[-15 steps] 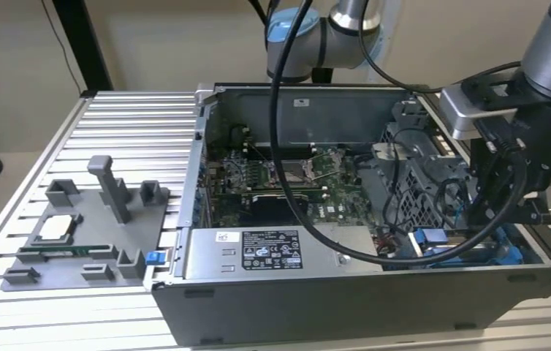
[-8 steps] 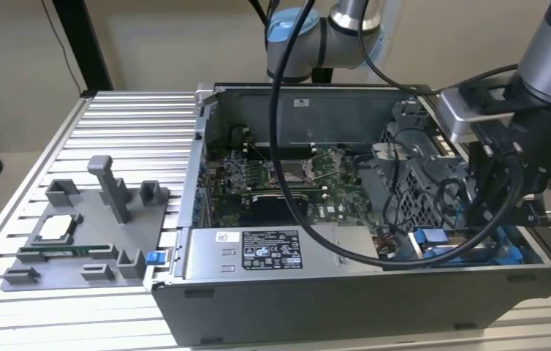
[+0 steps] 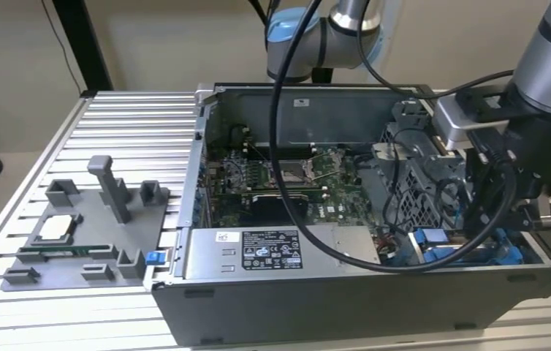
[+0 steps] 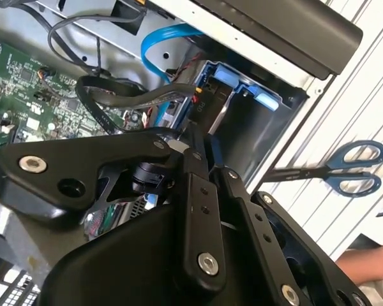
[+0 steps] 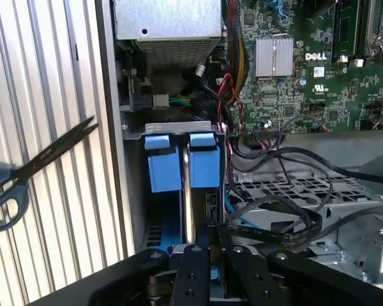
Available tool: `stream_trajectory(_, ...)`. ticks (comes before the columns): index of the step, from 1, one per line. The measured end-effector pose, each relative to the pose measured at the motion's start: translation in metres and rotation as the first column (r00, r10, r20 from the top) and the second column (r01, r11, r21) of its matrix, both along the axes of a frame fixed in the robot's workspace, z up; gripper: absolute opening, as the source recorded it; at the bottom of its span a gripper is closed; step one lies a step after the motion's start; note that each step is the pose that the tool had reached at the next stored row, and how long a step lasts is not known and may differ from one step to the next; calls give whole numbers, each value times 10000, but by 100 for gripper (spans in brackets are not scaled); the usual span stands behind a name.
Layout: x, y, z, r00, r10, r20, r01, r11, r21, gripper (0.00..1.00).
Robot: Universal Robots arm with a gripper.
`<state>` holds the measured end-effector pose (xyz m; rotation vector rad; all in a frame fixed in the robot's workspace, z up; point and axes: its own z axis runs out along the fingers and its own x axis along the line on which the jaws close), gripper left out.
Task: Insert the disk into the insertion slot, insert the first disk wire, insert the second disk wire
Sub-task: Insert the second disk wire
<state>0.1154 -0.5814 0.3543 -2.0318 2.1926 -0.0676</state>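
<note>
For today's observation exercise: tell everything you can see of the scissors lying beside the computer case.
The scissors have dark, metallic-looking blades and blue, plastic-looking loop handles. They lie flat on the ribbed metal table, outside the case, blades nearly closed and pointing toward its wall but apart from it. In the second wrist view both handle loops show. Nothing rests on them; the gripper is inside the case, away from them.

Open grey computer case (image 3: pixel 354 300) on a ribbed silver table (image 3: pixel 120 117) — green motherboard (image 5: pixel 319 83) inside. Bright blue rails mark the insertion slot (image 5: pixel 179 162). Black gripper (image 5: pixel 210 239), black cables (image 5: pixel 287 217). Scissors (image 5: pixel 25 172) — black blades, dark blue handles.
</note>
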Motion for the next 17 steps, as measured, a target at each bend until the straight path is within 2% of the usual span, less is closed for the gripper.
stream_trajectory(12, 7, 6, -67, 10000, 0, 9, 0, 9997, 255, 0)
stream_trajectory(17, 22, 6, -81, 10000, -2, 8, 1, 9996, 296, 0)
